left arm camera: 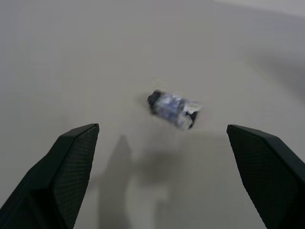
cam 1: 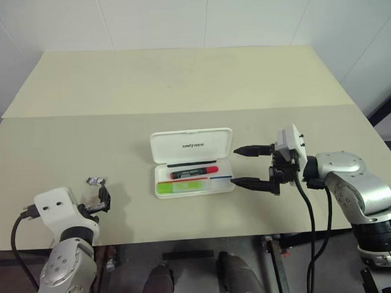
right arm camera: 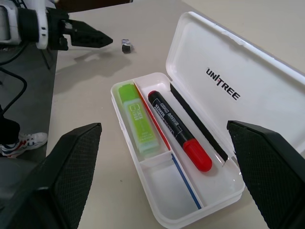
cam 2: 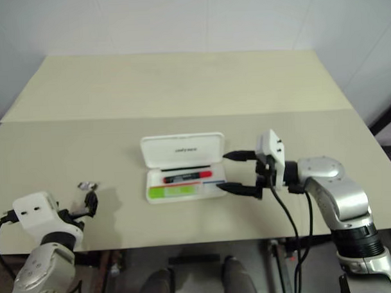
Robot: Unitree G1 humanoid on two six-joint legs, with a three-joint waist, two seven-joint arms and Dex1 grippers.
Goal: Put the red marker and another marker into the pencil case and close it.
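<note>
So from the head cameras, the case (cam 1: 192, 162) sits open just off the tips of the right gripper (cam 1: 253, 166), whose jaws stand wide with nothing between them. The red marker (cam 1: 194, 172) and the green marker (cam 1: 181, 185) both lie inside already, so I'd say closing is all that's left. The left gripper (cam 1: 105, 194) is well apart from the case, jaws spread and empty, with a small foil-looking scrap (cam 1: 92, 181) just ahead of it.

Left wrist view: that scrap (left arm camera: 172, 109) lies on the table (left arm camera: 71, 57) beyond the gap between the jaws. Can't tell what it is.

Right wrist view: the lid (right arm camera: 238, 90) tilts back past the far jaw, tray between the jaws. It looks like light, stiff, smooth plastic, so the case may skate when pushed. I'd tip the lid from its free long edge. Nothing blocks the swing.
</note>
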